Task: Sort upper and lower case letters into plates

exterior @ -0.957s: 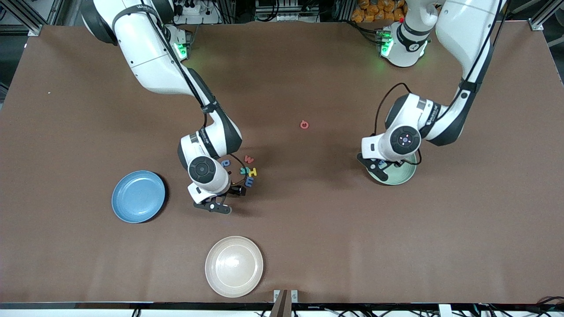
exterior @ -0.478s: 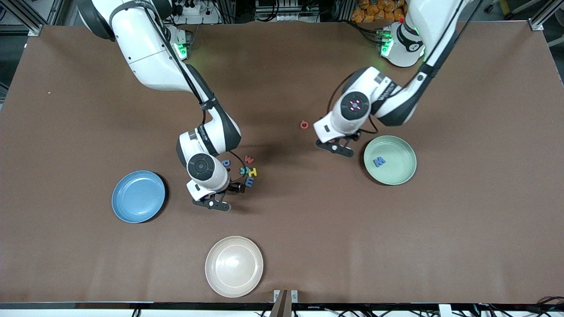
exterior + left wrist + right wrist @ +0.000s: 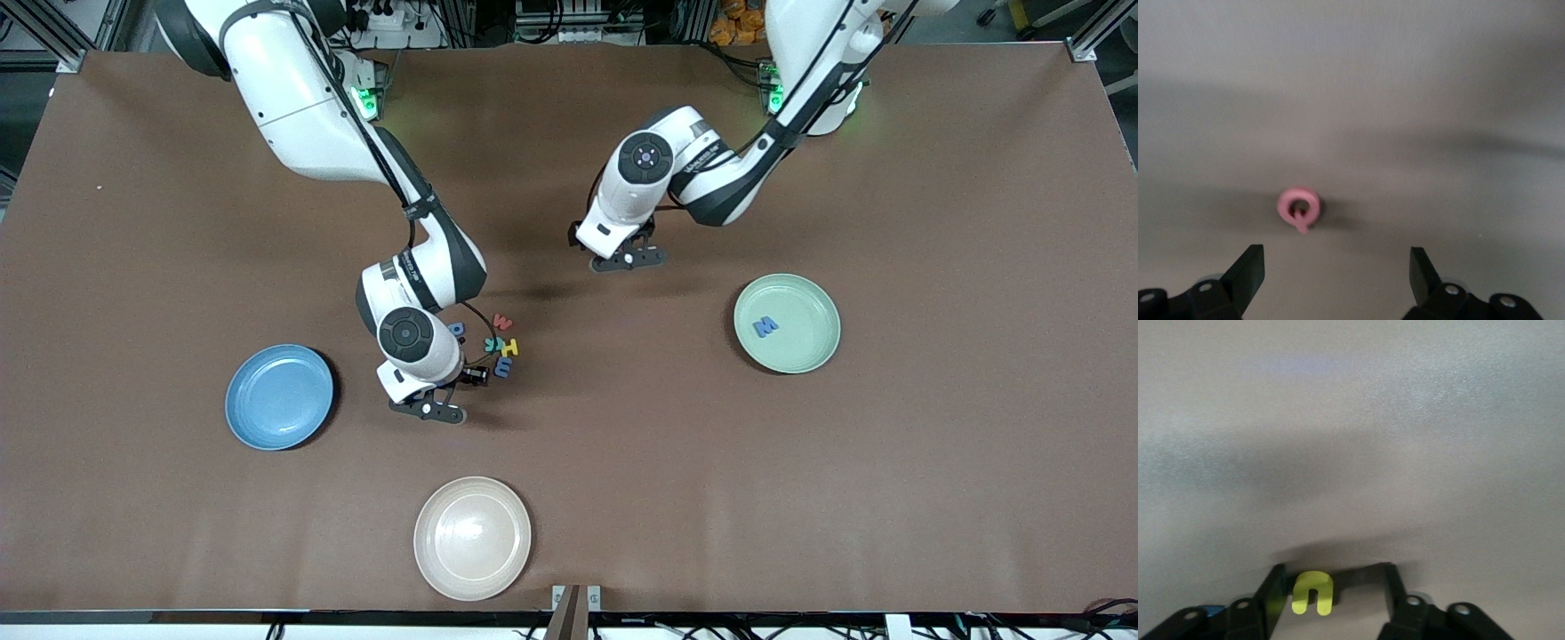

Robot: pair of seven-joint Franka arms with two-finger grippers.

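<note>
My left gripper is open and hangs over a red ring-shaped letter, which lies on the table just ahead of its fingers; the hand hides this letter in the front view. My right gripper is open and low on the table, with a yellow letter lying between its fingers, against one and apart from the other. Beside it lie a blue, a red, a teal, a yellow and another blue letter. The mint green plate holds a blue letter. The sky blue plate holds nothing.
A cream-beige plate sits near the table edge closest to the front camera. The right arm's forearm slants over the table above the letter cluster.
My left gripper has left the mint green plate, where the blue letter now lies, and moved over the red letter. My right gripper shifted slightly by the cluster.
</note>
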